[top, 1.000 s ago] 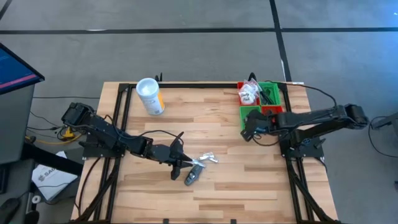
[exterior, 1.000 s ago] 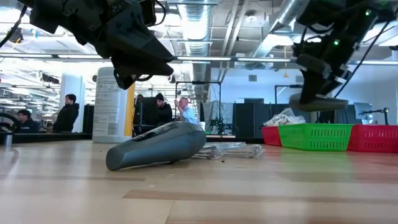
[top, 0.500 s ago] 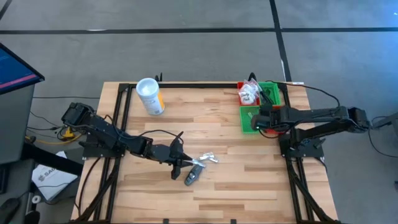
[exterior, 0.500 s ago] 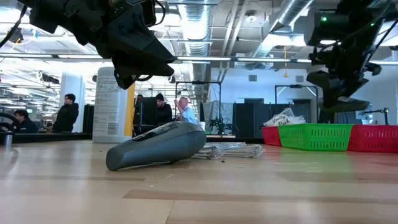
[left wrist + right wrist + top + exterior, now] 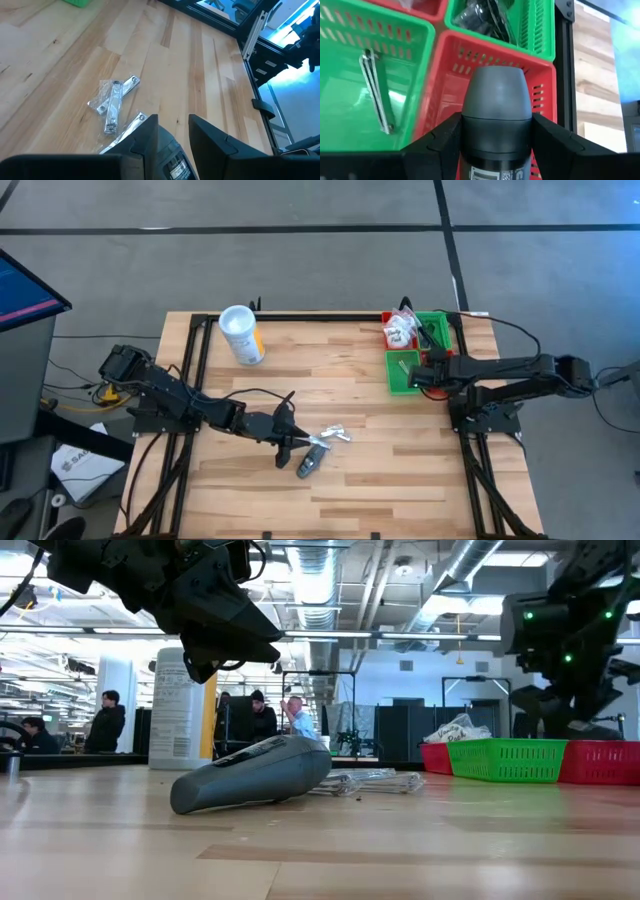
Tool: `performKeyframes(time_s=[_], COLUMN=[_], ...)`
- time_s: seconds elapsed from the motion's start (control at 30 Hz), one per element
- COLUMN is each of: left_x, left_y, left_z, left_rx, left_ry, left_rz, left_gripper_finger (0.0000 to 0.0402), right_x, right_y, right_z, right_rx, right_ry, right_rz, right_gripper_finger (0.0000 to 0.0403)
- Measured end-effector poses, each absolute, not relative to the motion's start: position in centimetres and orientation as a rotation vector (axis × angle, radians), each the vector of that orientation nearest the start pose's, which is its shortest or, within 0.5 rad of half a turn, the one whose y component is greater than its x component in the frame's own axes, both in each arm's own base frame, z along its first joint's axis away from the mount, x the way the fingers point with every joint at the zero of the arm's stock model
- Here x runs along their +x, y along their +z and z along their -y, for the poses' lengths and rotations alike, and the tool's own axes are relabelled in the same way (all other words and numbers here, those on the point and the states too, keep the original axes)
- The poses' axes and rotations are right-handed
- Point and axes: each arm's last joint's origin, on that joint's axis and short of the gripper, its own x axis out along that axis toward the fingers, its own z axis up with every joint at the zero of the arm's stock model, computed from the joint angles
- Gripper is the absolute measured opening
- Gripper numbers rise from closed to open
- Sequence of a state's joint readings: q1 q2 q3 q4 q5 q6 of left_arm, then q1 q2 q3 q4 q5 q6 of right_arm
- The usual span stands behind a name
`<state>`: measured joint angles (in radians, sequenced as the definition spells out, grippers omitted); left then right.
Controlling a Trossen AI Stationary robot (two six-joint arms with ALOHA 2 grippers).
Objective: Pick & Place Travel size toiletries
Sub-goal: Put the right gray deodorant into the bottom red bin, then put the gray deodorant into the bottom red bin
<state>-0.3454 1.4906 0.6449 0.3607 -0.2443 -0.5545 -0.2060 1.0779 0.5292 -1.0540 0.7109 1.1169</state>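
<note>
My right gripper (image 5: 432, 370) is above the bins at the table's right, shut on a small dark bottle with a grey cap (image 5: 495, 95). The bottle is over a red bin (image 5: 465, 60). My left gripper (image 5: 292, 444) hovers mid-table, slightly open, with bare wood showing between its fingers (image 5: 150, 137). Just past it, a grey tube-shaped toiletry (image 5: 310, 466) lies on its side on the table (image 5: 250, 775). Clear-wrapped metal clippers (image 5: 114, 100) lie flat beside it. My right gripper pinches the bottle's dark body (image 5: 495, 150) just below the grey cap, one finger (image 5: 442, 137) on each side. The fingers slant downward. The cap end sticks out ahead of them, and the bottle is lifted clear above the red bin.
Next to the red bin are a green bin (image 5: 404, 372) holding a thin metal item (image 5: 375, 90), a far green bin (image 5: 433, 330) with dark items, and a far red bin (image 5: 398, 330) with white packets. A white canister with a yellow label (image 5: 242, 335) is at the far left.
My right gripper has carried the bottle toward the table's right edge. It started over the green bin and is now above the red bin. It has rolled and tipped downward on the way.
</note>
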Motion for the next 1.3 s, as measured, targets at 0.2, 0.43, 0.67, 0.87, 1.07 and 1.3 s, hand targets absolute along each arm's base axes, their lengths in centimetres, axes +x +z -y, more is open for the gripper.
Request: performKeyframes(time_s=[0.2,0.43,0.67,0.87,1.07,1.3], left_x=[27.6,27.6,27.6,27.6,27.6,27.6], left_y=[17.8,17.8,17.8,17.8,17.8,17.8], left_z=[9.1,9.1,9.1,9.1,9.1,9.1], left_rx=[-0.399,-0.399,-0.399,-0.399,-0.399,-0.399], left_ry=[0.047,0.049,0.049,0.049,0.049,0.048], left_rz=[-0.471,-0.471,-0.471,-0.471,-0.471,-0.471], left_gripper_finger=[0.0102,0.0102,0.0102,0.0102,0.0102,0.0102], right_x=[12.4,12.2,12.3,12.3,12.3,13.2], right_y=[16.1,15.2,15.3,15.3,15.3,16.1], right_z=[5.1,5.8,6.1,6.1,6.1,5.5], right_rx=[0.437,0.444,0.452,0.447,0.438,0.376], right_ry=[-1.469,-1.478,-1.477,-1.480,-1.476,-1.386], right_rz=[-0.948,-0.941,-0.935,-0.935,-0.939,-0.952], right_gripper_finger=[0.0188,0.0188,0.0188,0.0240,0.0242,0.0222])
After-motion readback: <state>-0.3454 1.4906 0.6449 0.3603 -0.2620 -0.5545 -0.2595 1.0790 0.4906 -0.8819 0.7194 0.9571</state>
